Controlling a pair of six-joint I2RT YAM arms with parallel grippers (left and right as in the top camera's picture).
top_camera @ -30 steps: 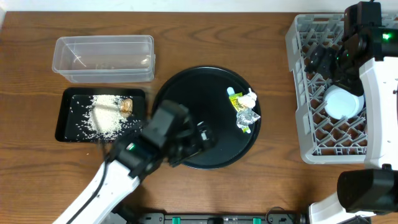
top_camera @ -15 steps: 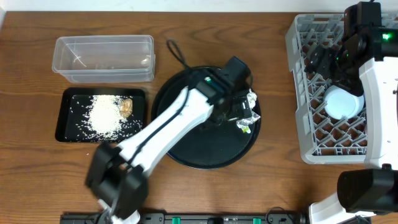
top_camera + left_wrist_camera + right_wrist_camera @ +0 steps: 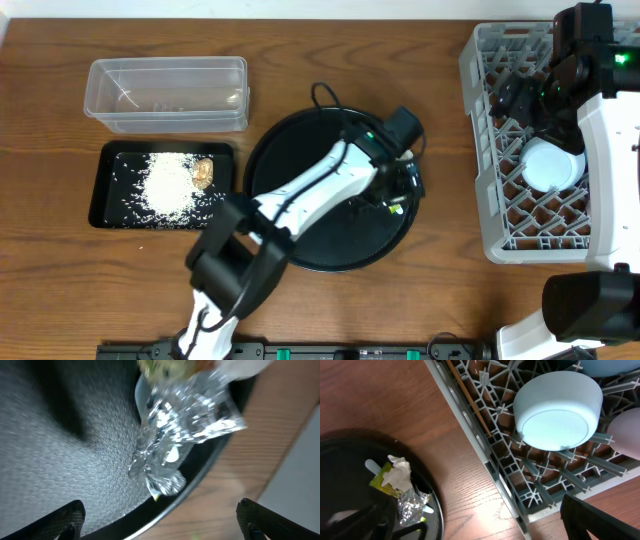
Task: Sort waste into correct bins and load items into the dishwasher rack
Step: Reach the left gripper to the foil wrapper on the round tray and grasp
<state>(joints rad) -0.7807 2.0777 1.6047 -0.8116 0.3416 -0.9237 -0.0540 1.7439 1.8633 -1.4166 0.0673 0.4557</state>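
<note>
My left gripper (image 3: 402, 186) hangs open over the right side of the round black tray (image 3: 300, 215), right above the waste there. A crumpled silver foil wrapper (image 3: 185, 427) lies just ahead of its fingertips (image 3: 65, 517), with a yellow-green wrapper (image 3: 382, 480) and a white tissue wad (image 3: 397, 472) beside it. White rice (image 3: 168, 186) and a brownish lump (image 3: 203, 172) lie in the shallow black tray (image 3: 110, 160). The clear tub (image 3: 168, 93) stands behind it. My right gripper (image 3: 518, 96) hovers open over the grey rack (image 3: 480, 150), which holds a light blue bowl (image 3: 557, 410), a pink cup (image 3: 627, 430) and a thin stick (image 3: 470, 402).
The left arm (image 3: 300, 200) stretches diagonally across the round tray from the table's front edge. Bare wooden table (image 3: 465, 490) separates the round tray from the rack. The right arm's white body (image 3: 610, 170) covers the rack's right side.
The left arm has swung from beside the shallow black tray to the right across the round tray, ending over the wrappers. The right arm has not moved.
</note>
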